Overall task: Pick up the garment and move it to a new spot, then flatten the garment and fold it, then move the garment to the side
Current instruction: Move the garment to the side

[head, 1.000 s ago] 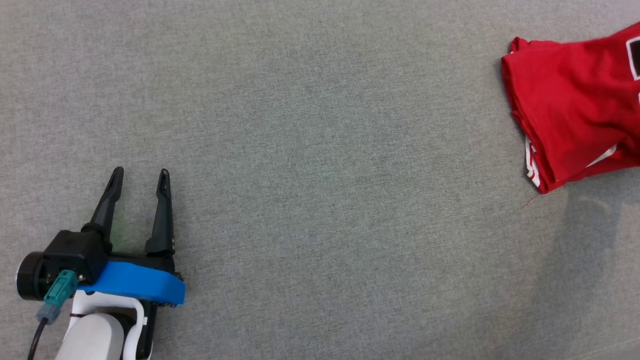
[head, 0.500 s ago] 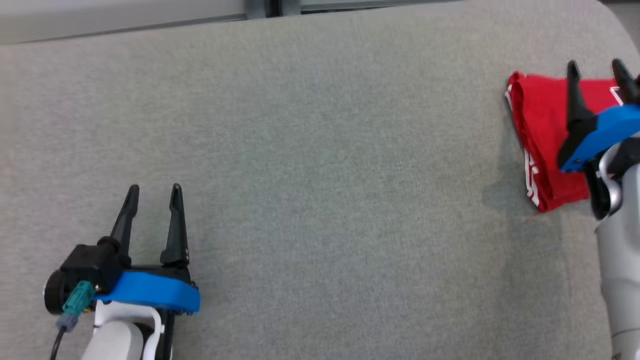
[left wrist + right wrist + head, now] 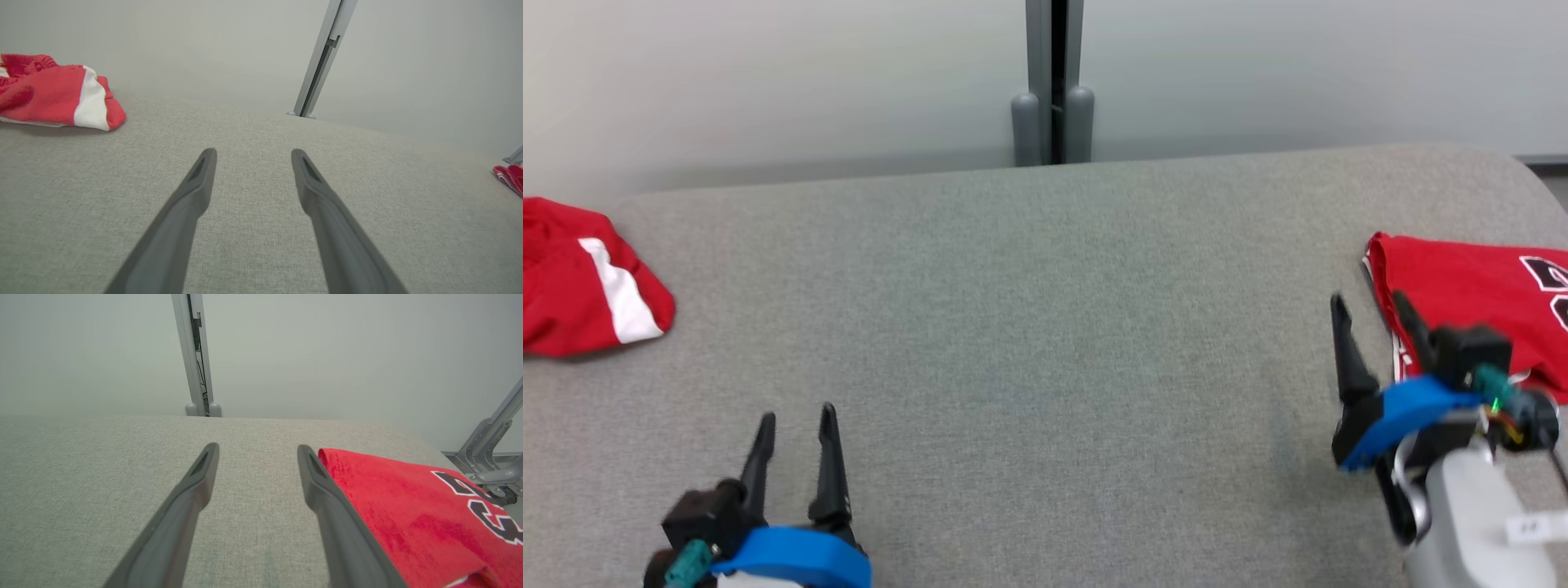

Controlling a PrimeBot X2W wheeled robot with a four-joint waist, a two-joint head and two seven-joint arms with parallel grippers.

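A folded red garment (image 3: 1470,290) with black and white numbers lies at the right edge of the grey table; in the right wrist view the folded garment (image 3: 408,506) sits just right of my fingers. My right gripper (image 3: 1372,306) hangs open at that garment's left edge, holding nothing. A second, crumpled red garment with a white stripe (image 3: 584,282) lies at the far left, also seen as the crumpled garment (image 3: 57,94) in the left wrist view. My left gripper (image 3: 796,420) stands open over bare table at the lower left.
The grey fabric-covered table (image 3: 1045,327) ends at a rounded far edge. Behind it is a pale wall with a grey vertical post (image 3: 1054,82). A metal frame (image 3: 490,449) stands beyond the table's right end.
The head camera has tilted up, bringing the far edge, the wall and the left garment into view. My right gripper has drawn back from over the folded garment to its left edge.
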